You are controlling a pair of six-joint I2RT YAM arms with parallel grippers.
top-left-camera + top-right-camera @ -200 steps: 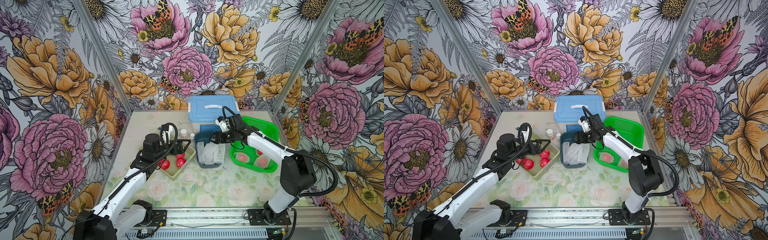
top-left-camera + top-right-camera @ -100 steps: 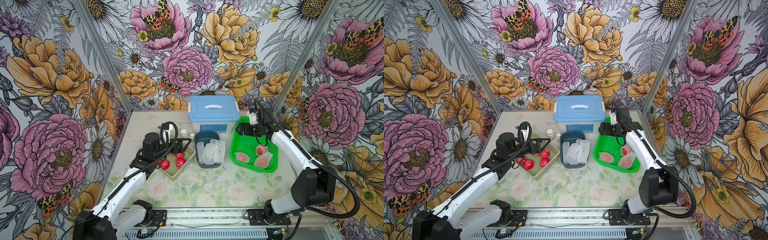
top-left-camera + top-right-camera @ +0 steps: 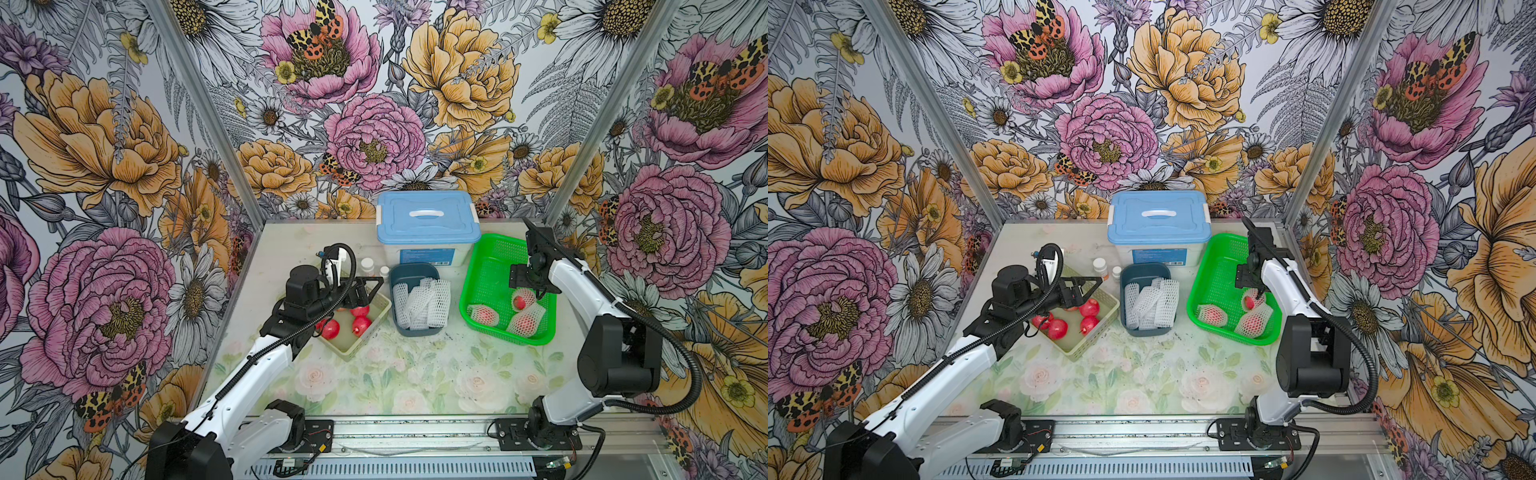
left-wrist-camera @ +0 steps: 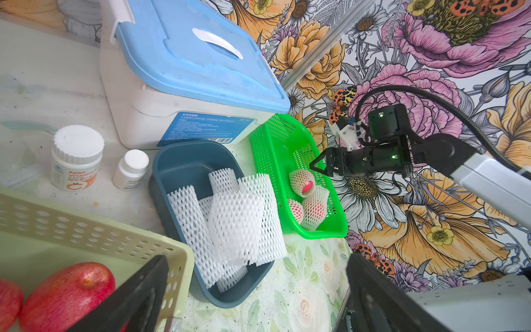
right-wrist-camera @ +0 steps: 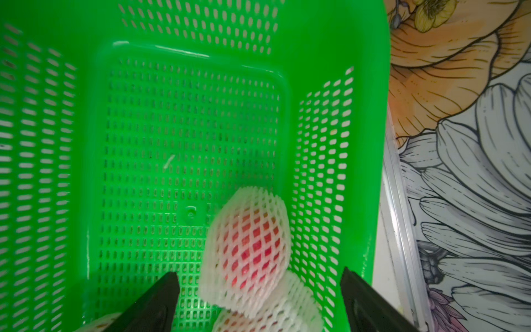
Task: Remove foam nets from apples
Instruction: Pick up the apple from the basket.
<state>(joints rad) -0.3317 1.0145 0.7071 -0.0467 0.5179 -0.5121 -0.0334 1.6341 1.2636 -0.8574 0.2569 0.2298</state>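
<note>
Bench (image 3: 374, 382) work is midway. The green basket (image 3: 494, 257) holds three apples (image 3: 518, 302) in foam nets (image 3: 530, 320), the grey tub (image 3: 415, 268) holds empty nets, and the cream tray (image 3: 370, 332) holds bare fruit. Right fingers (image 5: 155, 301), spread wide and empty, hang over the topmost wrapped apple; next they must drop and pinch it. A second ago they were over the tub. Left fingers (image 4: 138, 290), wide, have stayed above the tray.
</note>
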